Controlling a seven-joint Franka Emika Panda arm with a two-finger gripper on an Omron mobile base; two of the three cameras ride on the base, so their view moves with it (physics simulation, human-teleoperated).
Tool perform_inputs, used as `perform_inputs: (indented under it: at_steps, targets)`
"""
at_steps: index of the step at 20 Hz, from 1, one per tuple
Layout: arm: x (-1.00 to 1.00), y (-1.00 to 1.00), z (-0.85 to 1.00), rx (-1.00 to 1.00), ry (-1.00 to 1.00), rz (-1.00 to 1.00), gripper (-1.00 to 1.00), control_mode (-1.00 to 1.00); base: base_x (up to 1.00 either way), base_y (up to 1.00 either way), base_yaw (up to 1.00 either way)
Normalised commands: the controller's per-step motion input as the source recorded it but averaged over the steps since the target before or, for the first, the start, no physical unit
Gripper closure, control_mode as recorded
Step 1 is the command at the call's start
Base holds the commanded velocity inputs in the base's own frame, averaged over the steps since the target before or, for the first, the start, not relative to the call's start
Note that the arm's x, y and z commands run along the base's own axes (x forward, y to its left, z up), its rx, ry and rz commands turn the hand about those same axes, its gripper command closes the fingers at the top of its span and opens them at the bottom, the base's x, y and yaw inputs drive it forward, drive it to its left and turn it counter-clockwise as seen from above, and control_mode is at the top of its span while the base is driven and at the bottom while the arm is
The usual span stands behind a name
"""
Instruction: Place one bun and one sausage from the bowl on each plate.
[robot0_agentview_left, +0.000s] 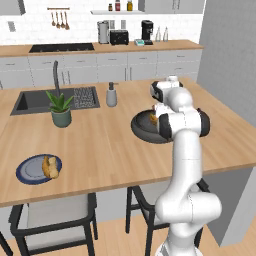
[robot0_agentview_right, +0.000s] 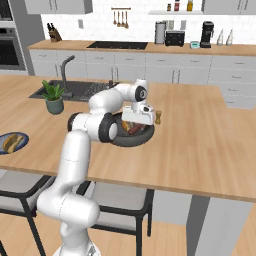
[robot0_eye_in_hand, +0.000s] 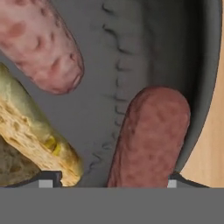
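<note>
Hand (robot0_eye_in_hand: 109, 183) sits low inside the bowl (robot0_eye_in_hand: 199, 65), fingertips spread either side of a dark sausage (robot0_eye_in_hand: 151, 138), grip uncertain. A bun (robot0_eye_in_hand: 37, 144) crowds one side; the bowl's rim and bare tabletop (robot0_eye_in_hand: 214, 144) border the other.

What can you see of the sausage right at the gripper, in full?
The sausage is reddish-brown and mottled, a thick cylinder with a rounded end, looking like cooked meat. It lies flat on the floor of the dark grey bowl, close to the bowl's wall, with wooden counter beyond. Its near end runs down between the two tips of the gripper, which flank it. It is clear of the second, paler sausage and the bun.
</note>
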Motion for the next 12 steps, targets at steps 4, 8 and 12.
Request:
perform_inputs:
  at_steps: [4,8,12]
  targets:
    - [-0.30,0.00,-0.02,0.00,0.00,0.00,1.00,-1.00,0.00,0.00,0.00]
    - [-0.47,0.00,0.11,0.00,-0.01,0.04,1.00,-1.00,0.00,0.00,0.00]
    - [-0.90,0.27,0.48,0.00,-0.04,0.12,1.00,-1.00,0.00,0.00,0.00]
